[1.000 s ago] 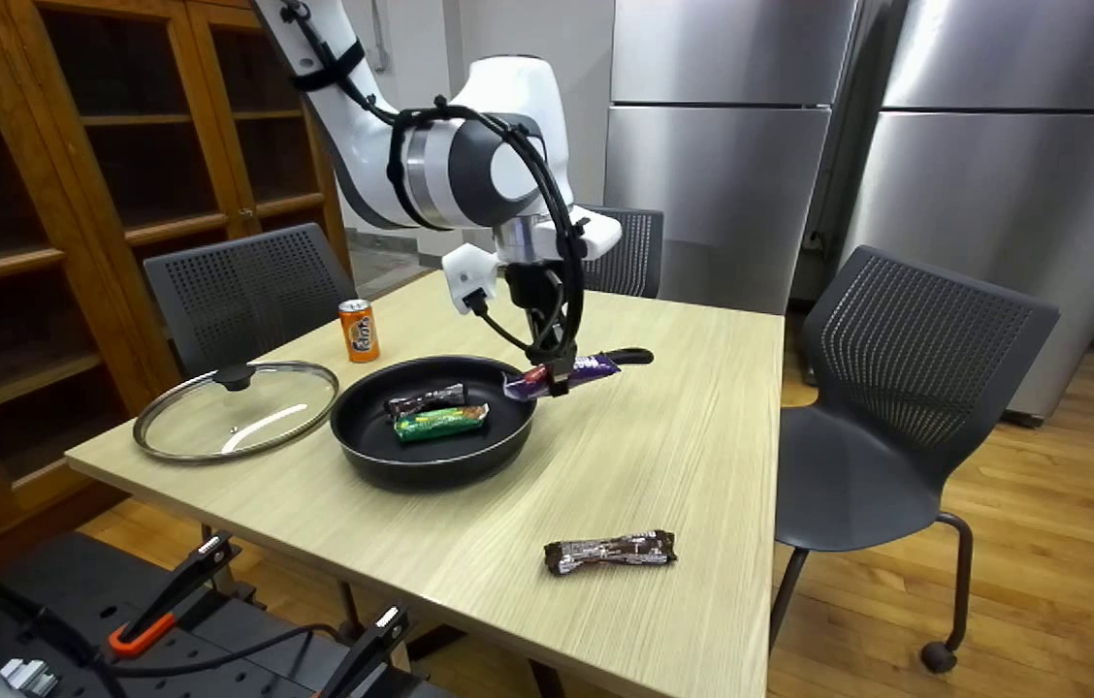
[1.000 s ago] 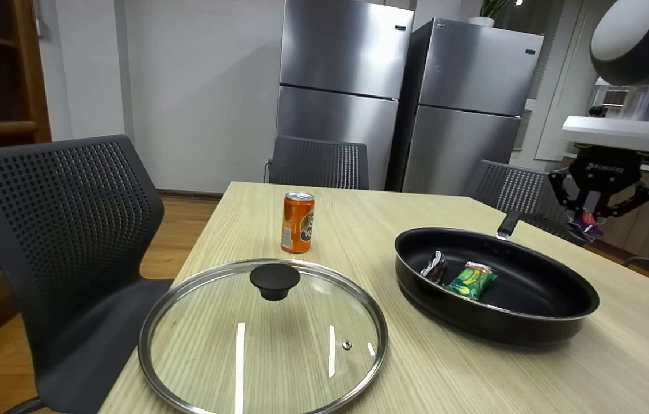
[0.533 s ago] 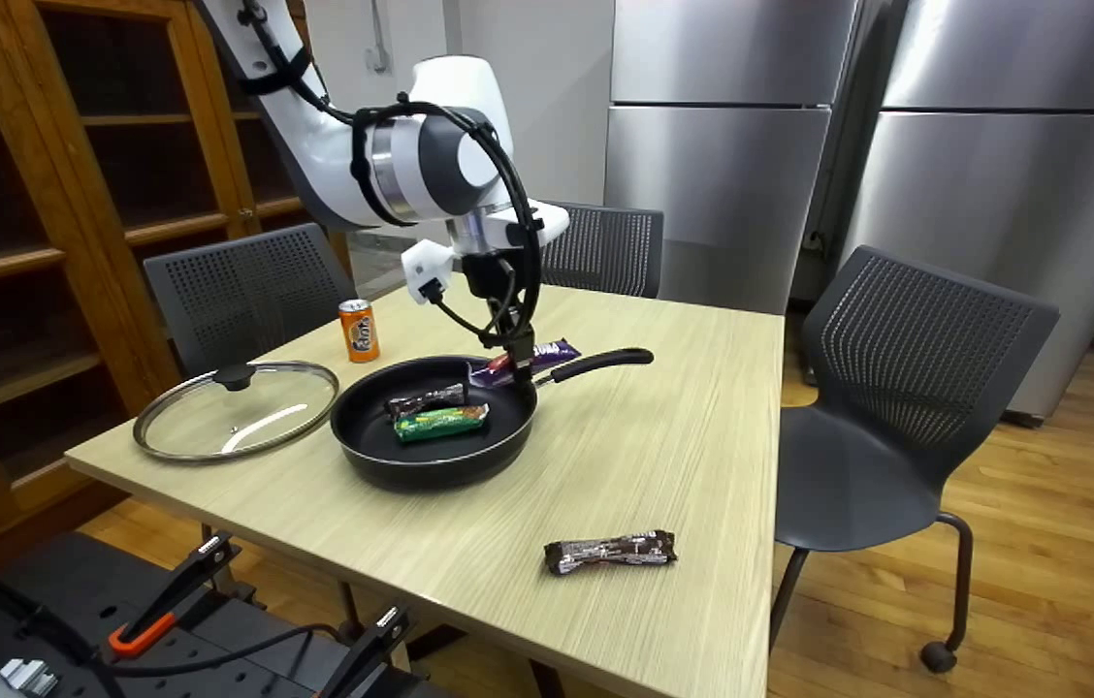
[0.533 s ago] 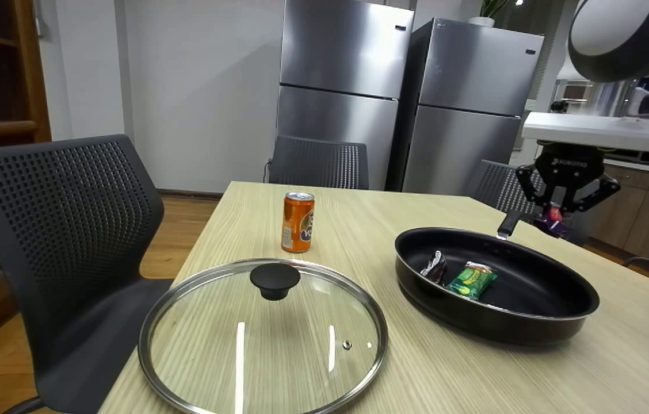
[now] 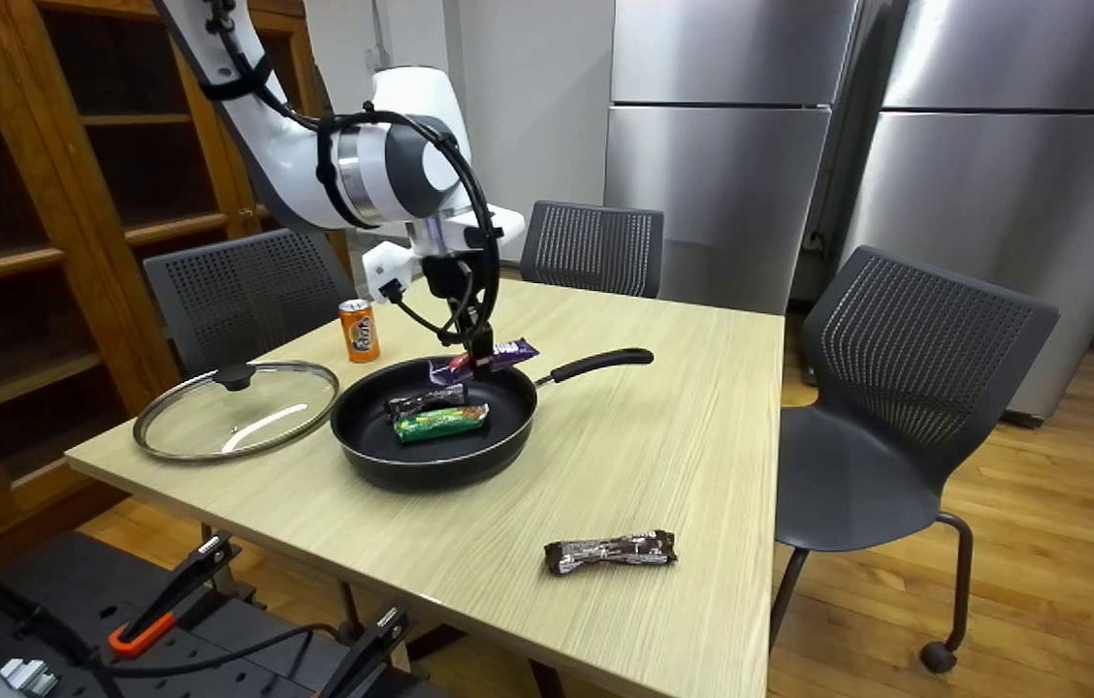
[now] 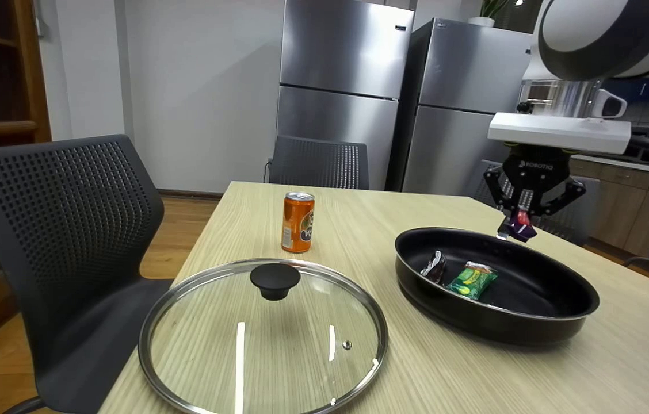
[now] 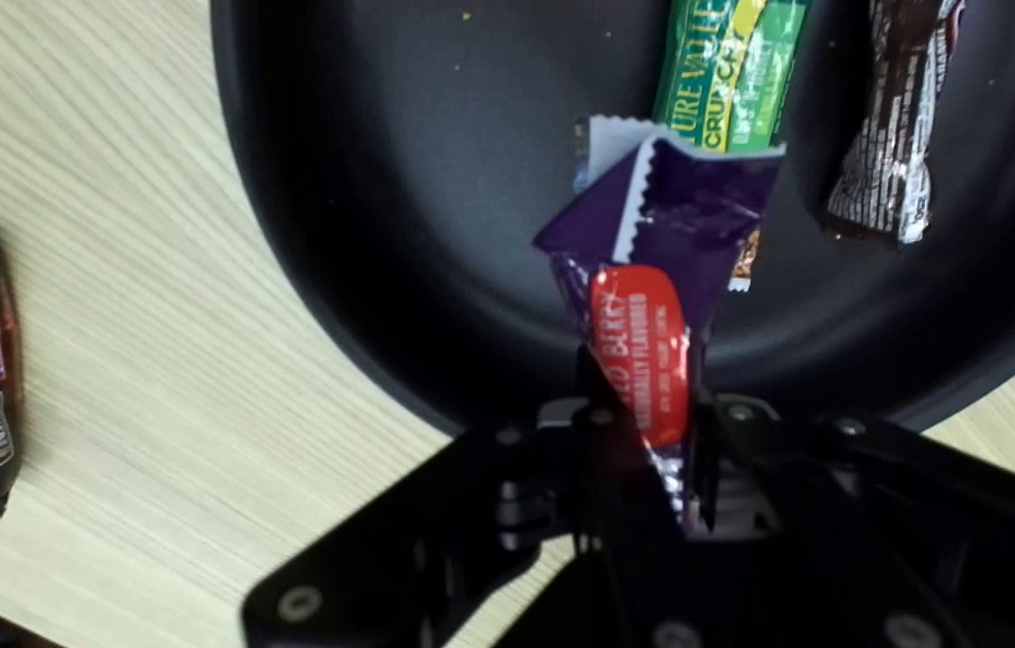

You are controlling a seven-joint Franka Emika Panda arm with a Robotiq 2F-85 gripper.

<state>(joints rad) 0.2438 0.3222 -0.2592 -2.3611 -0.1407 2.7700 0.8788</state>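
Note:
My gripper (image 5: 481,364) is shut on a purple-wrapped bar (image 5: 512,354) with a red label, gripped across its middle. In the wrist view the near end of the purple bar (image 7: 696,207) sticks out beyond the fingers, above the black frying pan (image 7: 399,180). Inside the pan lie a green-wrapped bar (image 7: 728,81) and a brown-wrapped bar (image 7: 894,117), side by side. An exterior view has the held bar (image 6: 523,230) raised over the pan's far rim, close to where the handle joins. Another brown bar (image 5: 610,551) rests on the table, apart from the pan.
A glass lid with black knob (image 6: 274,280) lies flat beside the pan. Behind it stands an orange can (image 6: 298,224). The pan's handle (image 5: 602,363) juts out over the table. Chairs surround the table, including a dark one (image 5: 886,436) at its side.
The gripper has carried the purple bar from beside the pan, past the handle, to over the pan, moving leftward in both exterior views. Pan, lid, can and the other bars stay put.

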